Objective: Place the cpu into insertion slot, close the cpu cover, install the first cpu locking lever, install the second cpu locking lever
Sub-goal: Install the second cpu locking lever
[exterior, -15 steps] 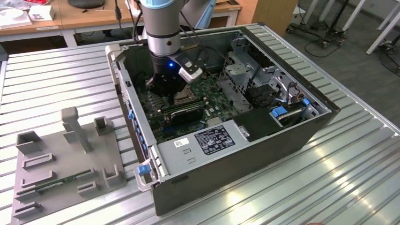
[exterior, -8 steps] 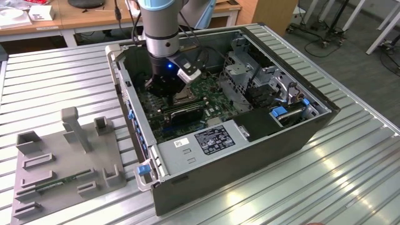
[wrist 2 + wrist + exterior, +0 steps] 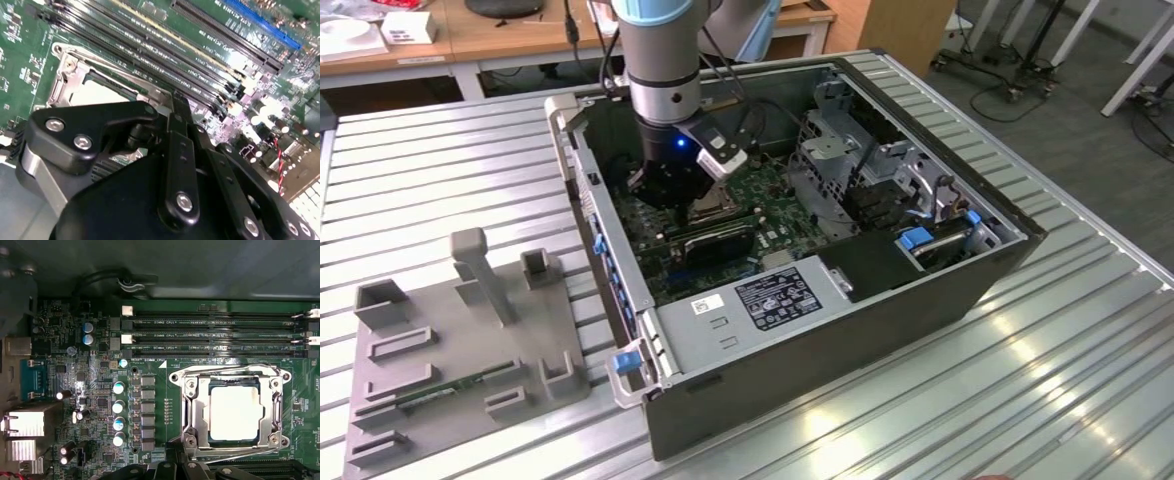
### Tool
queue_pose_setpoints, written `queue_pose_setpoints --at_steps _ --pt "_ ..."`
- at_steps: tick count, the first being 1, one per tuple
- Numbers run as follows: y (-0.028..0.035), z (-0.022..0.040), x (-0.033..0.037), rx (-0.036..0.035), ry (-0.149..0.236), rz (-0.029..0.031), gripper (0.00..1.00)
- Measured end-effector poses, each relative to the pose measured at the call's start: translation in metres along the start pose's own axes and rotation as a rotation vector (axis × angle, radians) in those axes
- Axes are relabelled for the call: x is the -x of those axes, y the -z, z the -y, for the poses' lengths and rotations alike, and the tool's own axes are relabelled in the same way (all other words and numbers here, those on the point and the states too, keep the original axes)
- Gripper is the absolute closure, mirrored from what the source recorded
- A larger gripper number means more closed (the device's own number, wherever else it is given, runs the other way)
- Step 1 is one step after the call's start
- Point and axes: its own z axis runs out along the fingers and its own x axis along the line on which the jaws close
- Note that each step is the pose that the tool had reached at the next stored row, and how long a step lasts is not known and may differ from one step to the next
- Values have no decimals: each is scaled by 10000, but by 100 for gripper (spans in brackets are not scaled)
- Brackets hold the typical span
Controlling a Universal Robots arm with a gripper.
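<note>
The pale square cpu lies flat in the insertion slot on the green board. Down over it lies the silvery cpu cover, with the chip showing through its window. One thin wire lever runs along the socket edge by the memory slots; a second wire lever runs along the opposite edge. My gripper is shut with nothing in it, its tip at the socket's edge beside the cover and cpu. In the exterior view the gripper reaches down into the case over the slot.
The open computer case lies on a ribbed metal table. Long memory slots run beside the socket, and capacitors stand nearby. A black finned block and the power supply are close by. A grey fixture tray sits at the exterior view's left.
</note>
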Motion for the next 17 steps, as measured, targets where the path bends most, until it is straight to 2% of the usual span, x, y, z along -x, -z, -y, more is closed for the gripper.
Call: queue_pose_setpoints --at_steps 8,17 --pt "3 1 0 4 0 0 89" --pt "110 6 14 4 1 -1 89"
